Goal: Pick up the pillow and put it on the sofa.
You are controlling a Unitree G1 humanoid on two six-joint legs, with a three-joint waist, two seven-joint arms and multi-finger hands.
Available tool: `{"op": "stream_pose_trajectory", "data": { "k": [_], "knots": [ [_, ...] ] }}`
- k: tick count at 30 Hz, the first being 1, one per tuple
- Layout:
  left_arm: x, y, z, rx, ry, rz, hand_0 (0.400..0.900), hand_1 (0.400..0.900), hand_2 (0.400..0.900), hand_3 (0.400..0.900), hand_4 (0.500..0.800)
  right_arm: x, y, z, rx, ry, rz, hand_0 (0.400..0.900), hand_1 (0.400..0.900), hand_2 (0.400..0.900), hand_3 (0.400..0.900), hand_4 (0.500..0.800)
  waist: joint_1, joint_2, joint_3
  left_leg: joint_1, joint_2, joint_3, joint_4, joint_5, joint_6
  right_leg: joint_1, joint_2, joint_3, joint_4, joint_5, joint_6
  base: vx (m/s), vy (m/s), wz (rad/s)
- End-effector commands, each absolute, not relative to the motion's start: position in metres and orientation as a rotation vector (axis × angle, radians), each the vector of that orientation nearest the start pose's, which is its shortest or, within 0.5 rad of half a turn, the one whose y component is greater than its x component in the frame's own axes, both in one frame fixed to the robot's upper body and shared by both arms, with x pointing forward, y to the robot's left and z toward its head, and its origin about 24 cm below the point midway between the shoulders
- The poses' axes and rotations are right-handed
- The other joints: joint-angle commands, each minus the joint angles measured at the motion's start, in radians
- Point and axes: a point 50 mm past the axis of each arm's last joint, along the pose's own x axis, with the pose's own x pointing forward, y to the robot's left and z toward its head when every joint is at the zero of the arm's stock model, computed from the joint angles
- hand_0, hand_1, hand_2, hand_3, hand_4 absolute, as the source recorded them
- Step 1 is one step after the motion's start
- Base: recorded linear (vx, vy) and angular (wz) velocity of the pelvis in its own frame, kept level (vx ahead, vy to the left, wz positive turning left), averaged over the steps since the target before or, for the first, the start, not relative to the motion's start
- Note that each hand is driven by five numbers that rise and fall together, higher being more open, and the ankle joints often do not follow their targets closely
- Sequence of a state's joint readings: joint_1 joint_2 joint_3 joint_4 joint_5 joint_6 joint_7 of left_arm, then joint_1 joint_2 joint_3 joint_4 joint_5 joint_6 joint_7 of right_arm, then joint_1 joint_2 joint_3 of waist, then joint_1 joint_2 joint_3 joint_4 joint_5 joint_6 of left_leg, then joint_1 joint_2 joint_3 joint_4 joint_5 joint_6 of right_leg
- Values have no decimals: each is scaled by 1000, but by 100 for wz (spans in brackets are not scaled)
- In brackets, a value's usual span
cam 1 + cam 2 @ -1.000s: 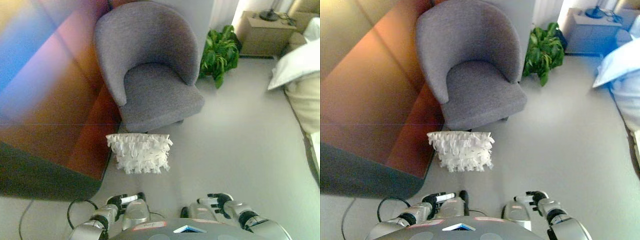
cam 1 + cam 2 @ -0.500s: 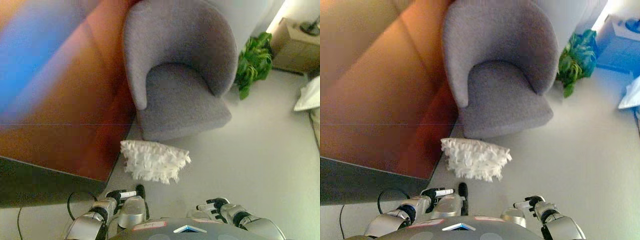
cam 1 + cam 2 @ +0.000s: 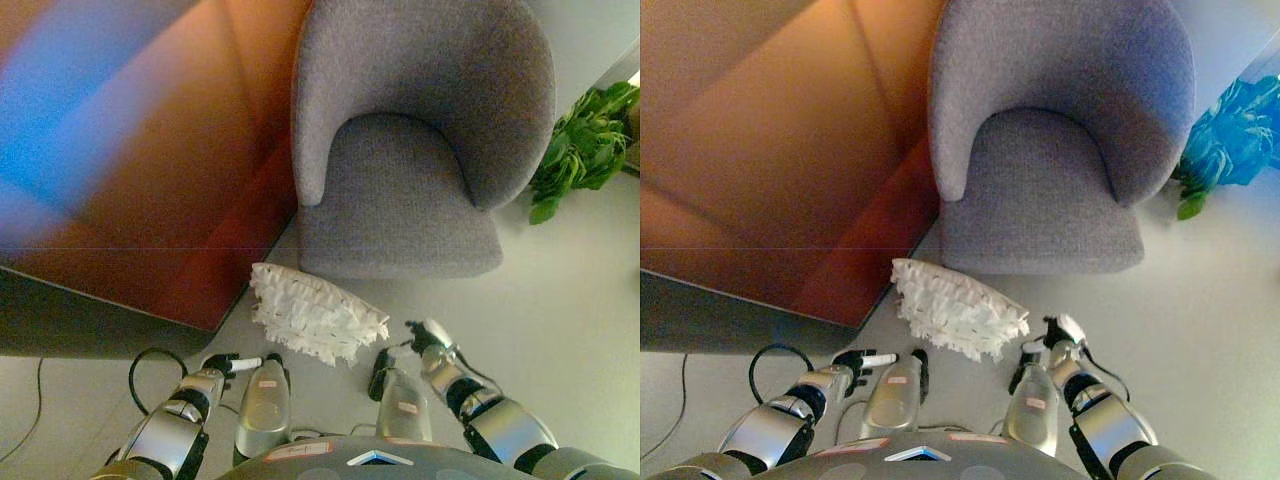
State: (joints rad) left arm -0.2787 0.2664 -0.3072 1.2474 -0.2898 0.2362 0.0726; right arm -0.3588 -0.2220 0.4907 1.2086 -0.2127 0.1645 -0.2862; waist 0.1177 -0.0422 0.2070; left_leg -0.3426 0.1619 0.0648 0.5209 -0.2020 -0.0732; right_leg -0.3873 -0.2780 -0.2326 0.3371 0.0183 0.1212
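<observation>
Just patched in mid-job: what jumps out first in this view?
A white shaggy pillow lies on the grey floor, right in front of a grey tub armchair. Both hands hang low near it, the right hand just beside its right end, the left hand further back.

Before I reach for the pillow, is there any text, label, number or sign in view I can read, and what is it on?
No text can be read.
The white fringed pillow, the grey armchair, the brown wall panel and the plant carry no print.
The left hand and right hand show no writing.
</observation>
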Motion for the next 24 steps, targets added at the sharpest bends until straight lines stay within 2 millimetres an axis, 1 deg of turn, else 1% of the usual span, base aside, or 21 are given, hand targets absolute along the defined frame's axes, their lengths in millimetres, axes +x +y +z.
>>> {"op": "stream_pose_trajectory", "data": {
  "k": [1,5,6,9,12,18,19,24],
  "knots": [
    [157,221,-145,269,1283,100,900,900,900,900,800,251,-218,-88,-1029,721,-22,900,900,900,900,800,18,-2,76,-55,-35,8,58,8,67,70,-143,97,86,24,2,52,-152,35],
    [167,223,-141,278,1261,93,900,900,900,900,800,277,-213,-66,-1068,612,-96,900,900,900,900,800,38,6,108,-111,-27,-14,101,-4,55,11,-156,93,164,-11,2,-34,-82,18],
    [169,223,-140,271,1257,93,900,900,900,900,800,287,-212,-57,-1084,575,-121,900,900,900,900,800,40,13,120,-131,-26,-21,118,-7,49,-14,-157,101,191,-22,1,-65,5,8],
    [172,220,-140,252,1257,94,900,900,900,900,800,302,-212,-42,-1110,514,-165,900,900,900,900,800,43,29,135,-169,-27,-32,152,-15,44,-61,-161,117,246,-47,-2,-41,37,6],
    [177,215,-138,223,1256,94,900,900,900,900,800,316,-208,-28,-1103,490,-150,900,900,900,900,800,44,48,152,-214,-32,-37,190,-24,37,-115,-166,135,307,-74,-11,-25,57,10],
    [180,212,-137,193,1264,94,900,900,900,900,800,329,-206,-16,-1090,476,-118,900,900,900,900,800,53,71,169,-277,-43,-50,251,-39,31,-191,-176,157,391,-105,-18,15,49,10],
    [180,213,-137,189,1269,98,900,900,900,900,800,331,-205,-14,-1082,471,-112,900,900,900,900,800,57,78,177,-283,-38,-55,285,-73,23,-202,-175,167,431,-138,-11,57,43,4],
    [183,211,-136,158,1279,108,900,900,900,900,800,342,-201,-1,-1082,448,-97,900,900,900,900,800,57,90,189,-332,-37,-59,338,-89,25,-264,-173,187,495,-165,-18,20,55,3]
  ]
}}
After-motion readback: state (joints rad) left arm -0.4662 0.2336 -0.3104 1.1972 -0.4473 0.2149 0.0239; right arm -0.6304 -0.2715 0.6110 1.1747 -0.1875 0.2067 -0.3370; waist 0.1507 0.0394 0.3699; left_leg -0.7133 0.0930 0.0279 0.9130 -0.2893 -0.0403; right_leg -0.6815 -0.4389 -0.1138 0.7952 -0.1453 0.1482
